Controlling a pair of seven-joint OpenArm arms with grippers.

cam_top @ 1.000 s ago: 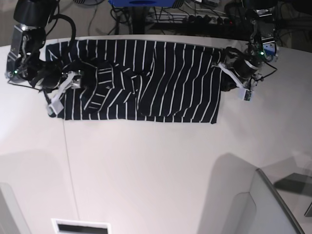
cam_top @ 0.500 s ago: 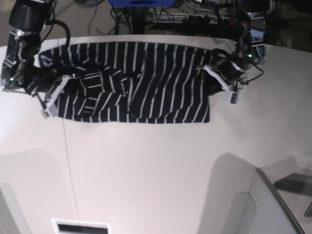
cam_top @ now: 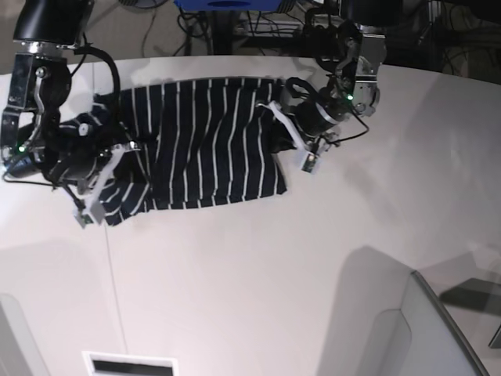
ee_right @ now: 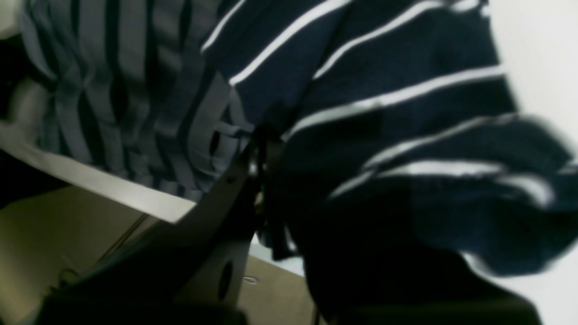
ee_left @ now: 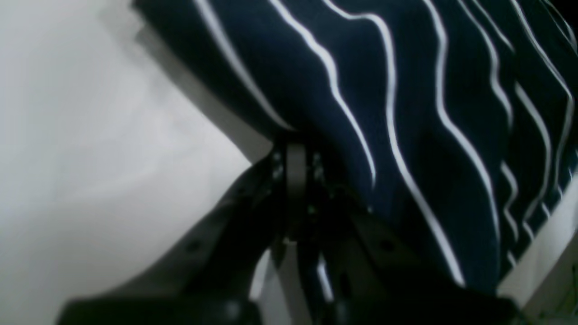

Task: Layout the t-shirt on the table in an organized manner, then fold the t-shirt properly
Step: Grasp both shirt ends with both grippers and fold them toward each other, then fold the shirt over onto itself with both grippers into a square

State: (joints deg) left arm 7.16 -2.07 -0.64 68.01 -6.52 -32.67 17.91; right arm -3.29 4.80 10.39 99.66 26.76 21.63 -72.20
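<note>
The dark navy t-shirt point(cam_top: 203, 141) with thin white stripes lies bunched on the far part of the white table point(cam_top: 235, 274). My left gripper point(cam_top: 283, 125), on the right of the base view, is shut on the shirt's right edge. In the left wrist view its jaws point(ee_left: 291, 149) pinch the striped fabric point(ee_left: 406, 90) just above the tabletop. At the shirt's left end, my right gripper point(cam_top: 106, 168) is shut on the cloth. The right wrist view shows that gripper point(ee_right: 262, 140) closed, with folds of the t-shirt point(ee_right: 384, 67) draped over it.
Cables and a blue object point(cam_top: 227, 6) sit beyond the table's far edge. A thin seam point(cam_top: 112, 266) runs down the tabletop on the left. A white slotted piece point(cam_top: 129, 364) lies at the near edge and a grey panel point(cam_top: 438, 329) stands at bottom right.
My left gripper has carried the shirt's right edge leftward, so the shirt is much narrower. My right gripper has closed on the left end and moved slightly toward the near side.
</note>
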